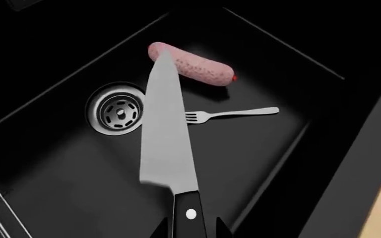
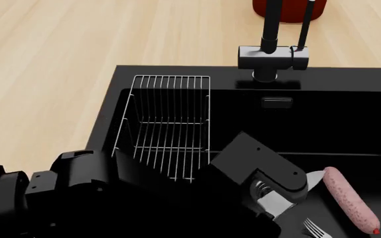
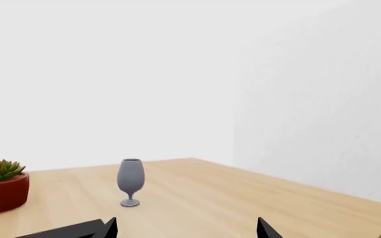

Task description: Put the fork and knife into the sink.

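Your knife (image 1: 167,134), pale blade and black riveted handle, hangs over the black sink (image 1: 263,163); the silver fork (image 1: 230,114) lies flat inside.

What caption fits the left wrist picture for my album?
The left gripper holds the knife over the sink, above the fork and sausage.

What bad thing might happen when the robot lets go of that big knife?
The knife, held by the left gripper, hangs over the sink with its tip above the sausage. Dropped here, it might stab the sausage or clang onto the fork and knock it.
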Motion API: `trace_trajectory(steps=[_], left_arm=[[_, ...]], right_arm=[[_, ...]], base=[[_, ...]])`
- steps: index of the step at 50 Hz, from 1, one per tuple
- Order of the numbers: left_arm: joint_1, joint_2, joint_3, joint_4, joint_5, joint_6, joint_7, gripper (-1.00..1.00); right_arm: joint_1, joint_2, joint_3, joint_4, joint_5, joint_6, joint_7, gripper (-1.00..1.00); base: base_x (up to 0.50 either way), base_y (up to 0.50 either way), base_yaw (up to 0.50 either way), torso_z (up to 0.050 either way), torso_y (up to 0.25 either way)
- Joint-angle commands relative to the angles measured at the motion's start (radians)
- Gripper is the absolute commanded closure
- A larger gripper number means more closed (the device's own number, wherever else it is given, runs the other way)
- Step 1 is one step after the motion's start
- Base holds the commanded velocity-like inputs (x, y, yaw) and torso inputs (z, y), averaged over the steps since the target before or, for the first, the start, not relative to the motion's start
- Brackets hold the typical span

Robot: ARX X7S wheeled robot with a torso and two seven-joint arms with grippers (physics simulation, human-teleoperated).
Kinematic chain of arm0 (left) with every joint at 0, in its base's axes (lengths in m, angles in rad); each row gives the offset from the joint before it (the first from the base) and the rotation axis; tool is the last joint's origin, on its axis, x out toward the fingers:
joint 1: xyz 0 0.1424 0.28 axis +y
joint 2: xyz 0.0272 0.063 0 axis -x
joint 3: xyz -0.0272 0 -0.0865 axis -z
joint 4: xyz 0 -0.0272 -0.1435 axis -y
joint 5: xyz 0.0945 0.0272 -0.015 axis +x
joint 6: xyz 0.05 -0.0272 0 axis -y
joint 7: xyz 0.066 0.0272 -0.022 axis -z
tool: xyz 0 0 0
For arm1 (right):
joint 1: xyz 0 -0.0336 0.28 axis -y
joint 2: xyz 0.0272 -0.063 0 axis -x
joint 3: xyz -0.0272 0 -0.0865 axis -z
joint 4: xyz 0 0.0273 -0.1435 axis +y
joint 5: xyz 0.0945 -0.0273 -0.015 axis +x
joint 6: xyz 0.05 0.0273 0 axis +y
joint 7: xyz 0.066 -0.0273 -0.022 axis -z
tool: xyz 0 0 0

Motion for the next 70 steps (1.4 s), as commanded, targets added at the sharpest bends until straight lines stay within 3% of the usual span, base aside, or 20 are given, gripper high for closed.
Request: trace_trajectory(steps=[1,30,31,48,56,70], left_arm=[[0.027,0.018,-0.022,0.002,0.036,-0.020,0.012,1.00],[0.064,0.018,-0.024,0.019,0.084,-0.035,0.019,1.00],[0.062,0.018,-0.024,0.019,0.080,-0.035,0.025,-1.00],[-0.079,0.018,-0.024,0.111,0.047,0.092,0.039,-1.00],[-0.231,0.018,-0.022,0.140,-0.039,0.179,0.030,-1.00],[-0.451,0.018,-0.025,0.137,-0.106,0.296,-0.014,-1.00]], right_arm=[[0.004,-0.053,0.032,-0.012,-0.097,-0.005,-0.121,-1.00],[0.001,-0.139,0.000,-0.054,-0.314,-0.047,-0.335,-1.00],[0.003,-0.141,-0.001,-0.057,-0.320,-0.049,-0.344,-1.00],[-0.066,-0.180,0.041,-0.046,-0.235,-0.116,-0.320,-1.00],[-0.080,-0.191,0.049,-0.043,-0.204,-0.142,-0.311,-1.00],[-0.151,-0.160,0.009,-0.048,-0.067,-0.246,-0.150,-1.00]], base=[[0.00,0.00,0.00,0.000,0.000],[0.00,0.00,0.00,0.000,0.000],[0.00,0.00,0.00,0.000,0.000],[0.00,0.00,0.00,-0.001,0.000],[0.00,0.00,0.00,0.000,0.000],[0.00,0.00,0.00,0.000,0.000]])
